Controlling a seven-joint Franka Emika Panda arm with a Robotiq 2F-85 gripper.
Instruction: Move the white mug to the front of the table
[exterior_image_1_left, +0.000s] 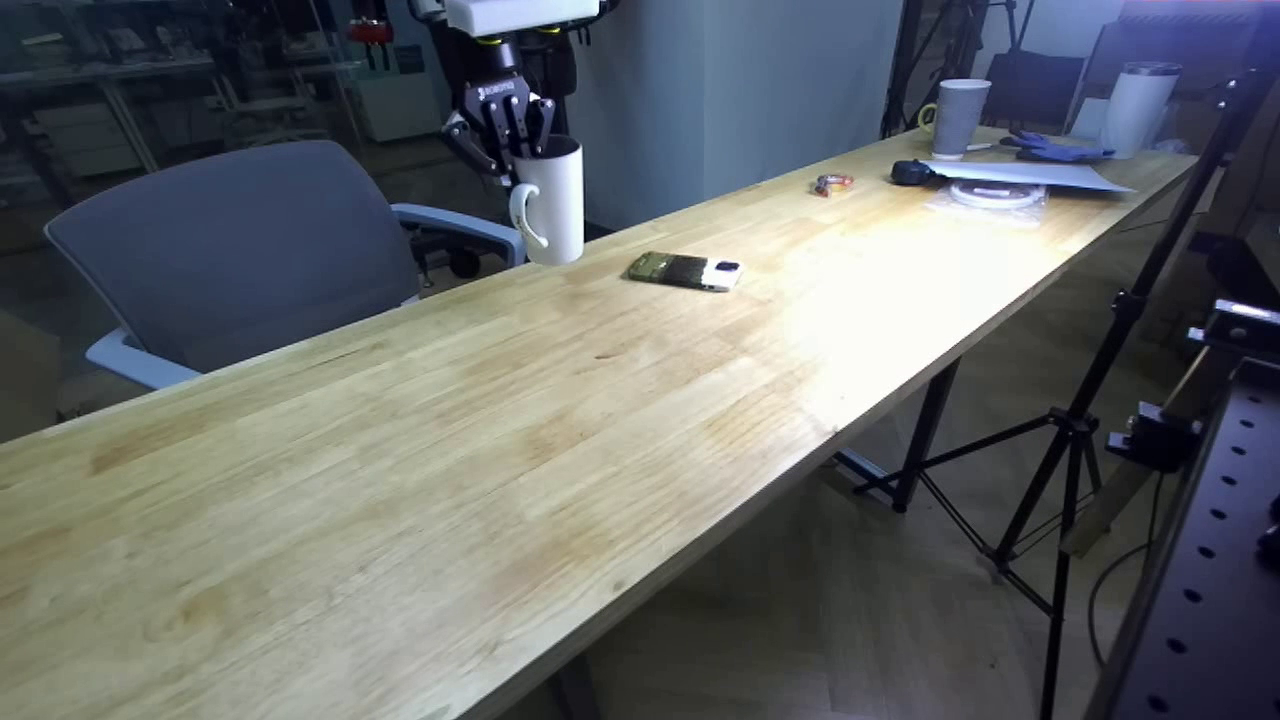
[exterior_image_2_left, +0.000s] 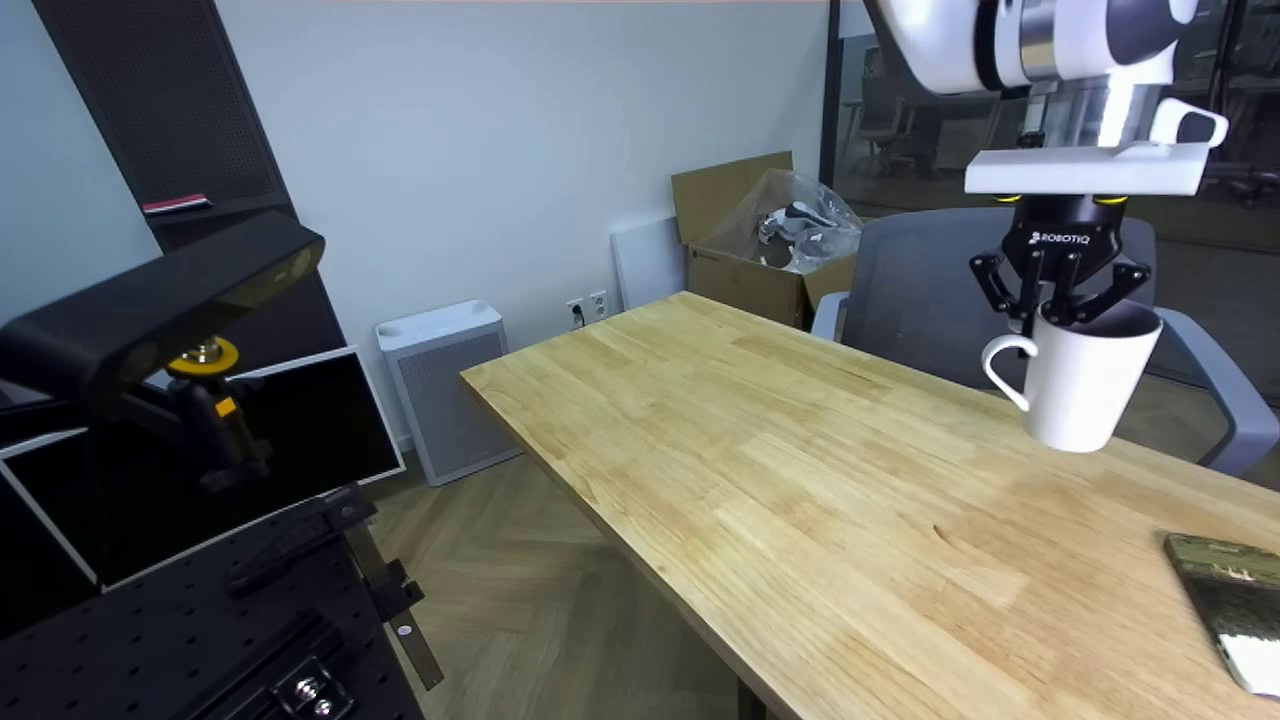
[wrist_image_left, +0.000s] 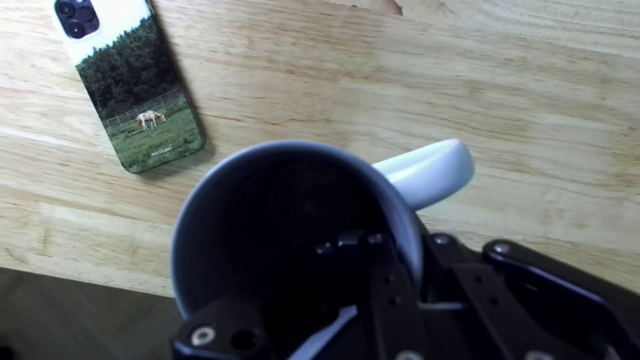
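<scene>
I judge the grasp made and the carry in hand. In the wrist view the fingers (wrist_image_left: 387, 312) pinch the side of the white mug (exterior_image_2_left: 1088, 380), one inside it and one outside, beside the handle (wrist_image_left: 432, 175), which points to two o'clock. In both exterior views the mug hangs, mouth up, at the long edge of the surface (exterior_image_1_left: 500, 450) where the office chair (exterior_image_1_left: 240, 250) stands; I take its base to be off the wood. Which edge counts as front I can't be sure; my guess is the one opposite the chair. I'd next carry it across, level it, lower until the base sits flat, then let the fingers part. A smartphone (wrist_image_left: 135, 90) lies near, at ten o'clock from the mug in the wrist view, so I'd steer wide.

Along the light-wood planks in an exterior view, a yellow-handled grey mug (exterior_image_1_left: 962, 120) and a tall tumbler (exterior_image_1_left: 1138, 110) stand toward three o'clock from the white mug, the chair at nine. Beyond the surface, a cardboard box (exterior_image_2_left: 745, 285) gapes between nine and ten.
</scene>
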